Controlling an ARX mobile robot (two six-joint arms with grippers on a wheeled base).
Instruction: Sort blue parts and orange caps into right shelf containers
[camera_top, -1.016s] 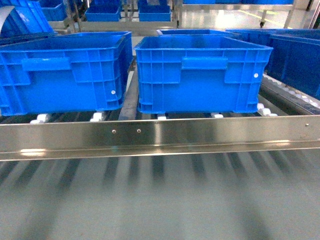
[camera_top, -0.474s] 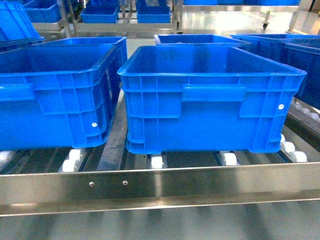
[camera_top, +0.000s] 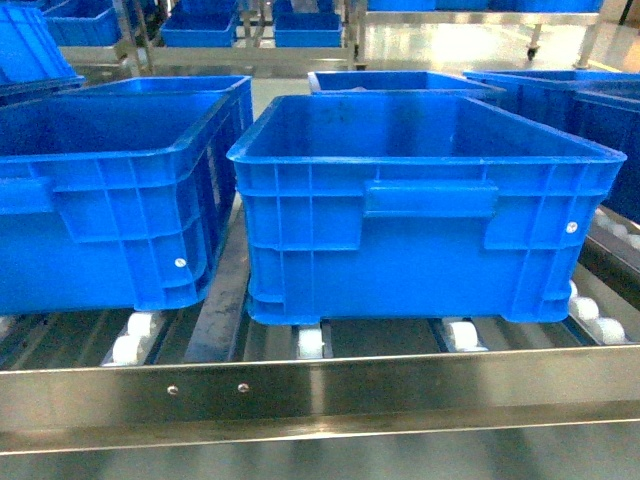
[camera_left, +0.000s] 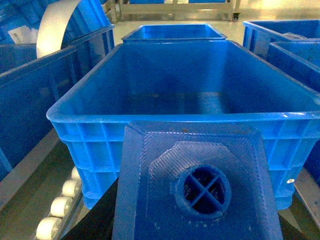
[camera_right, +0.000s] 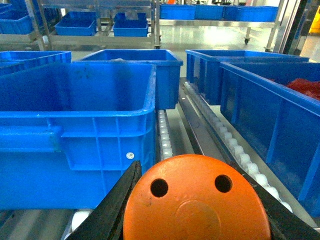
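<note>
In the left wrist view, the lower edge of the blue part (camera_left: 200, 185) is cut off by the frame, and the left gripper's fingers are mostly hidden beneath it. In the right wrist view, the orange cap (camera_right: 195, 200) is cropped at the bottom, so no lettering can be read; only dark finger edges (camera_right: 112, 210) are seen beside it. Red contents (camera_right: 305, 86) in a far container (camera_right: 265, 110) are possibly parts, but too indistinct to identify. Neither gripper is seen from the head.
</note>
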